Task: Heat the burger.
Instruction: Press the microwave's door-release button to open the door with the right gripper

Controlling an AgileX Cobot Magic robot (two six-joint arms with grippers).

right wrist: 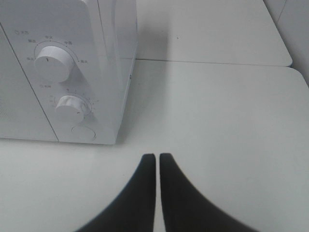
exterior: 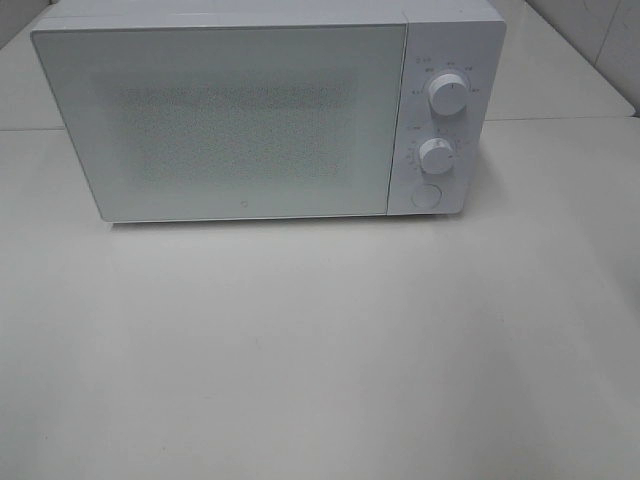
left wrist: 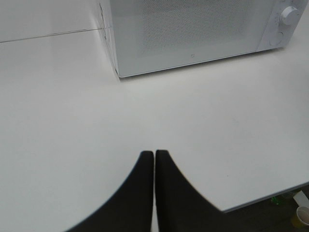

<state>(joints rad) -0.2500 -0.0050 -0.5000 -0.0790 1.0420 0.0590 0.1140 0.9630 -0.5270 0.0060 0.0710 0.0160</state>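
A white microwave oven (exterior: 220, 120) stands on the pale counter (exterior: 320, 350), filling the 12 o'clock part of the high view, with bare counter in front of it toward 6 o'clock. Its door (exterior: 215, 115) is closed flat against the body, and the speckled window mesh lets nothing of the inside show. The burger appears in none of the views; whether it sits behind that door cannot be told. On the 3 o'clock side of the door runs the control panel: an upper knob (exterior: 447, 95), a lower knob (exterior: 437, 153) below it, and a round button (exterior: 426, 196) at the panel's foot. The left hand (left wrist: 154, 154) hangs above the counter in front of the oven's door, clenched on nothing, with only a hairline slit down its middle. The right hand (right wrist: 157, 157) is likewise clenched and empty, above the counter near the oven's knob corner.
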